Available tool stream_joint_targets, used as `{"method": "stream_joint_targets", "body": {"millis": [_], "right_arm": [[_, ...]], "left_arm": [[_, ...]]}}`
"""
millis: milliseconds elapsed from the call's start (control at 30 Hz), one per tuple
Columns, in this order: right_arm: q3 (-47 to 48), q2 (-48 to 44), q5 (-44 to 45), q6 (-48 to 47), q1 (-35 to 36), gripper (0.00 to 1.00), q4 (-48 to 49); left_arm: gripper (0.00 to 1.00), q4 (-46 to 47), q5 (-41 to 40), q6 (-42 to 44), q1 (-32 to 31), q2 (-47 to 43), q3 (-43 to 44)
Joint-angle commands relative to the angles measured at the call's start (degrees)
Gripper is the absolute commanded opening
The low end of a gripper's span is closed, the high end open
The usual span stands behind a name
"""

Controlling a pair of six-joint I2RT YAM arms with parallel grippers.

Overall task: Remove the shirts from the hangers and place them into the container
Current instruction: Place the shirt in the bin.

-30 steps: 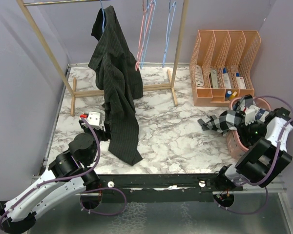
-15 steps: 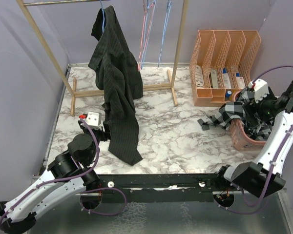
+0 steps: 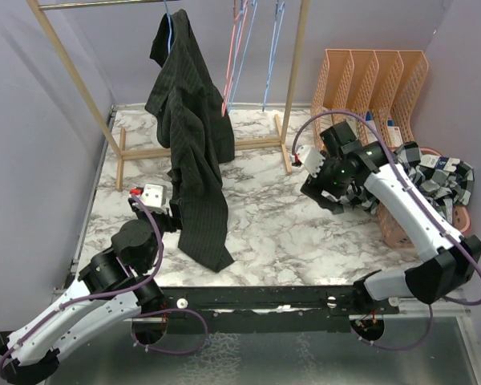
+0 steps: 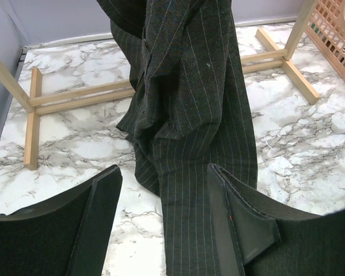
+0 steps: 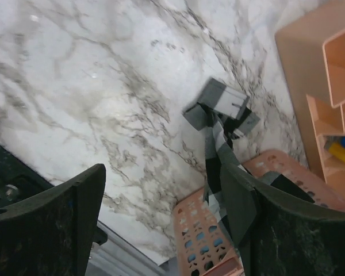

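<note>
Hanging in limp folds, pinstriped shirt over veined marble table

Black pinstriped shirt; black-white checked shirt; salmon-pink basket; grey-veined white table.

Matt cloth shirt, glossy marbled table, bare wooden rack

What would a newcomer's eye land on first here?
The black pinstriped shirt hanging from the wooden rack, left of centre, its tail reaching the marble table. At right, the checked shirt heaps over the pink basket, one sleeve trailing onto the table below the open right gripper.
</note>
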Motion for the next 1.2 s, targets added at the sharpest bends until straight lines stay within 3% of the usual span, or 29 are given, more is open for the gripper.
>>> {"method": "stream_joint_targets", "body": {"millis": [0,300,600,933,1033,1133,1167], "right_arm": [[-5.1,0.7,18.1,5.6,1.2,0.81,11.9],[-21.7,-1.1,23.9,-8.7,1.2,0.90,28.2],[-29.9,4.2,30.3,-14.7,1.2,0.90,39.9],[-34.6,7.8,32.6,-14.1,1.1,0.88,43.1],[-35.9,10.9,35.6,-14.3,0.9,0.71,44.4],[-34.9,15.5,38.8,-11.9,-0.5,0.40,43.8],[-33.9,16.6,39.0,-10.6,-1.0,0.25,43.7]], "left_arm": [[0.64,0.1,-0.9,-0.7,0.3,-1.4,0.4],[0.64,0.0,-1.7,-0.8,0.4,-1.9,0.4],[0.64,0.1,-1.7,-0.8,0.3,-1.6,0.3],[0.65,0.0,-2.0,-0.9,0.4,-1.9,0.2],[0.65,0.0,-1.9,-0.9,0.4,-1.9,0.2],[0.65,0.0,-1.9,-0.9,0.4,-2.0,0.2],[0.65,0.0,-1.9,-0.9,0.4,-2.0,0.2]]}}
